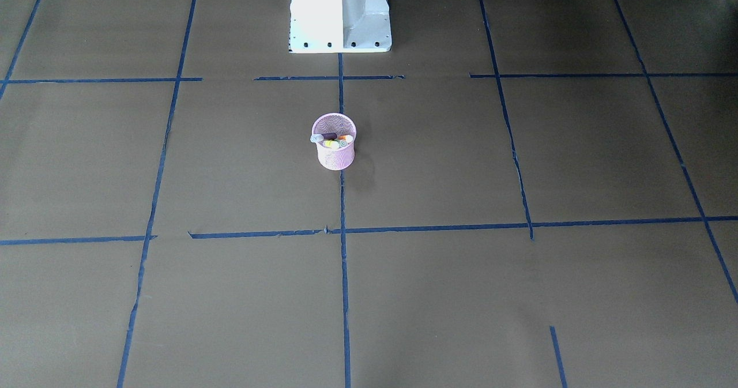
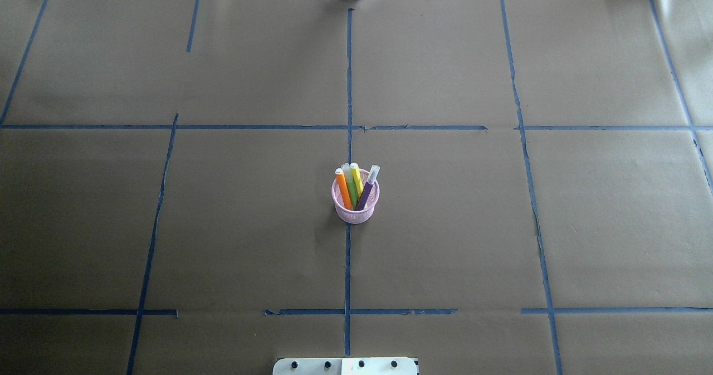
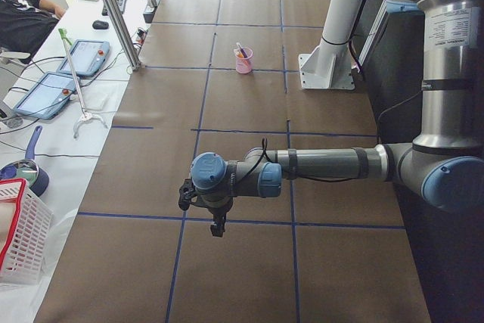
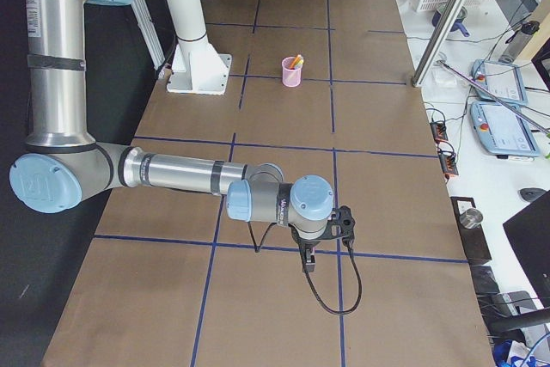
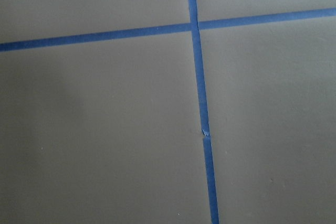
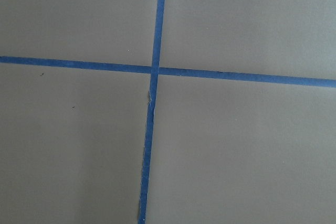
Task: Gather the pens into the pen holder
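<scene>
The pink mesh pen holder (image 2: 356,210) stands upright at the table's middle, on a blue tape line. It also shows in the front view (image 1: 335,154). In it stand the orange pen (image 2: 343,189), the green pen (image 2: 350,190), the yellowish pen (image 2: 357,178) and the purple pen (image 2: 367,190). No pen lies on the table. My left gripper (image 3: 217,228) shows only in the left side view, far from the holder, over a tape crossing; I cannot tell if it is open or shut. My right gripper (image 4: 307,264) shows only in the right side view, likewise far away; I cannot tell its state.
Brown paper with a blue tape grid covers the table (image 2: 223,224). The white robot base (image 1: 340,19) stands behind the holder. A metal post (image 3: 113,13), tablets (image 3: 85,57) and a white basket (image 3: 19,243) sit at the operators' side. Both wrist views show only paper and tape.
</scene>
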`<state>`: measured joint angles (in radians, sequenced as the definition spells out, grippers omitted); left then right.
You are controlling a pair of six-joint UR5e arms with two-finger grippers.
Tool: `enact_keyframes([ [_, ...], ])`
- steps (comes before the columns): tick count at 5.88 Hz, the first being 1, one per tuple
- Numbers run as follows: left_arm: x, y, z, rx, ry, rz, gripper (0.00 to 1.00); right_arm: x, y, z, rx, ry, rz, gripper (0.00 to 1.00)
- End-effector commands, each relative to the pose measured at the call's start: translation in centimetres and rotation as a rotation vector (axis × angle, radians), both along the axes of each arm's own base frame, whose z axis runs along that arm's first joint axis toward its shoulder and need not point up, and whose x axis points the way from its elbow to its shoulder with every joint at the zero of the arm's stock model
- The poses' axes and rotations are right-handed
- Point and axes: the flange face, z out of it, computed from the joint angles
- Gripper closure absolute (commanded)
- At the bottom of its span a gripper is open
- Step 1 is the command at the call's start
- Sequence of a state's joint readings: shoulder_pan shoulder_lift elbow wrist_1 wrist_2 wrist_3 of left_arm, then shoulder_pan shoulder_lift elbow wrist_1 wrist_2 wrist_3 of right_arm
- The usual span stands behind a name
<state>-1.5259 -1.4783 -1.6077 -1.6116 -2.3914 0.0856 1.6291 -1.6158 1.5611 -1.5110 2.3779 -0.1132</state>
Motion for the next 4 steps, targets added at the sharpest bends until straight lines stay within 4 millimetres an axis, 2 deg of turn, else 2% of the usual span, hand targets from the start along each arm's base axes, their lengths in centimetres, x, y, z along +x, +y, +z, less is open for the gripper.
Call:
enact_keyframes([
  [1, -0.03, 0.01, -0.30, -0.005, -0.002, 0.001, 0.00, 0.23, -0.24, 0.02, 0.020, 0.032, -0.017, 0.00],
  [4, -0.22, 0.45, 0.62, -0.020, -0.047, 0.004, 0.00, 0.22, 0.14, 0.38, 0.021, 0.034, -0.025, 0.00],
])
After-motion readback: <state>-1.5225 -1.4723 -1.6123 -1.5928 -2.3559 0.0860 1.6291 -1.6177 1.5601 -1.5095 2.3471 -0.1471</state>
